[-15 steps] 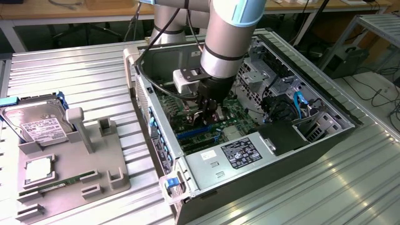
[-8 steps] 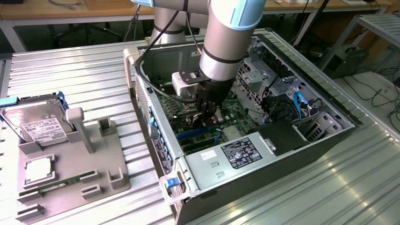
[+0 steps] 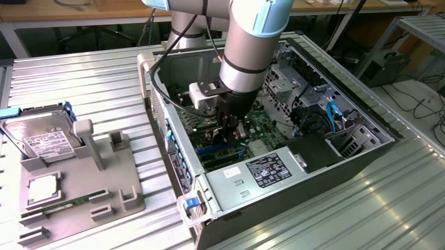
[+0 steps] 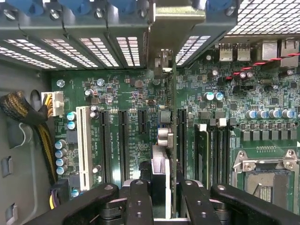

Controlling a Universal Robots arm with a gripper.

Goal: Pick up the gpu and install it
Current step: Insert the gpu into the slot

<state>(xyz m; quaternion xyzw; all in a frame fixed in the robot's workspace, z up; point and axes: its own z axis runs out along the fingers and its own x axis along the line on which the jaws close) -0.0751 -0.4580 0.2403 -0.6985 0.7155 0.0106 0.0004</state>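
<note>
The gpu (image 4: 161,164) is seen edge-on in the wrist view as a thin dark card, upright over the green motherboard (image 4: 117,89). Its silvery bracket (image 4: 178,21) reaches the case's rear slot openings. My gripper (image 4: 165,202) is shut on the card, with one black finger (image 4: 140,201) on each side. The card's lower edge sits beside a long black expansion slot (image 4: 182,140); I cannot tell whether it is seated. In the exterior view my gripper (image 3: 228,124) is down inside the open PC case (image 3: 347,156), and the dark card (image 3: 224,137) sits just below it.
Several black slots (image 4: 105,145) and a white slot (image 4: 84,145) lie beside the card. Memory slots (image 4: 213,154) and the CPU socket (image 4: 267,178) are on its other side. On the exterior view's left, a grey holder (image 3: 104,198) carries a hard drive (image 3: 45,138) and a memory stick (image 3: 62,205).
</note>
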